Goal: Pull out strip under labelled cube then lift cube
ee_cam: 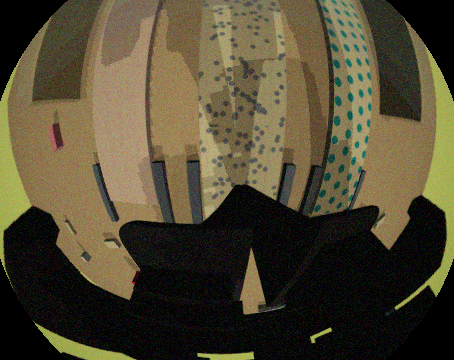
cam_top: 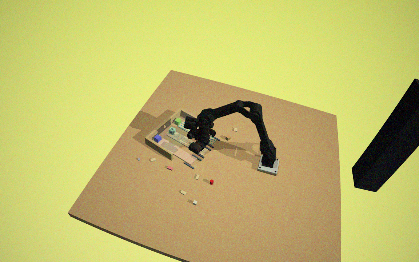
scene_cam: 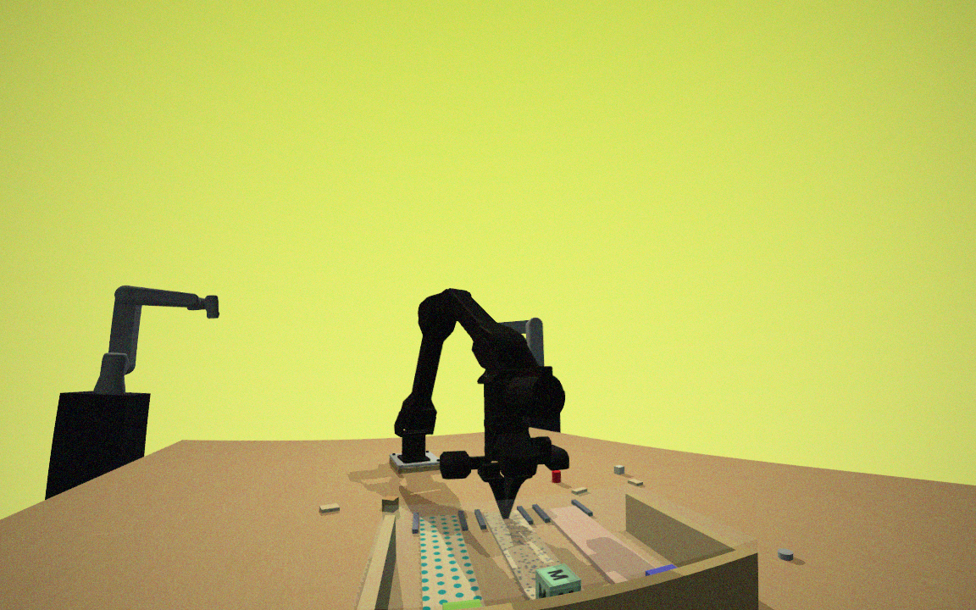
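Observation:
The teal cube marked M (cam_top: 172, 131) (scene_cam: 557, 579) rests on the far end of the speckled strip (cam_top: 181, 139) (scene_cam: 522, 547) (ee_cam: 272, 120), the middle one of three strips; the wrist view does not show the cube. My gripper (scene_cam: 506, 517) (ee_cam: 240, 190) is shut with nothing between its fingers. It points down over the near end of the speckled strip, between the dark rails beside it. The tips are at or just above the strip; I cannot tell whether they touch. In the top view the arm hides the fingertips.
A pink strip (cam_top: 184, 154) (scene_cam: 590, 538) (ee_cam: 122, 115) and a teal-dotted strip (cam_top: 212, 140) (scene_cam: 446, 561) (ee_cam: 339, 100) flank the middle one. A blue cube (cam_top: 157, 138) and a green cube (cam_top: 178, 121) stand at their far ends. Wooden walls (cam_top: 159, 149) (scene_cam: 689, 588) enclose the far part. Small blocks lie around.

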{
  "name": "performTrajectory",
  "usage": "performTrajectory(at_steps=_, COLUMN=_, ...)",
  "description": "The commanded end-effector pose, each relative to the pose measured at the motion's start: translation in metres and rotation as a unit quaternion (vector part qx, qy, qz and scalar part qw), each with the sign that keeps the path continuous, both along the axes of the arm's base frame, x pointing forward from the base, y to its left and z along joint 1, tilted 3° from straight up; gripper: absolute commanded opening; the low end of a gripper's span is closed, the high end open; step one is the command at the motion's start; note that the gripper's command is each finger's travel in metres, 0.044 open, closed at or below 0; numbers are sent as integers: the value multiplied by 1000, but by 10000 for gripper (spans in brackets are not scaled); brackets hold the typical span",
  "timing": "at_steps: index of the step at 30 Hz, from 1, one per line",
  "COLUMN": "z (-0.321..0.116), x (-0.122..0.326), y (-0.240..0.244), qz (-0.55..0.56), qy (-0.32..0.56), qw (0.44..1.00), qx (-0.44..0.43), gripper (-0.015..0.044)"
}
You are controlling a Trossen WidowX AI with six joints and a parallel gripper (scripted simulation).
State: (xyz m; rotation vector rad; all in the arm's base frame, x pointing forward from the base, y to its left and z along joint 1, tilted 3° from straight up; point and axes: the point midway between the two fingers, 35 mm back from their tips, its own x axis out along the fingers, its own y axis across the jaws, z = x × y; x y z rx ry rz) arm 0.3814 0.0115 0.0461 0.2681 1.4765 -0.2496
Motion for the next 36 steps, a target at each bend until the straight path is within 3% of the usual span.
performTrajectory(at_steps=1, z=-1, x=1, y=0, qz=-2, qy=-1, qw=1000, qx=-2, gripper=0)
performTrajectory(at_steps=36, z=-7, x=-35, y=14, qz=-2, qy=0, qw=1000, qx=-1, gripper=0)
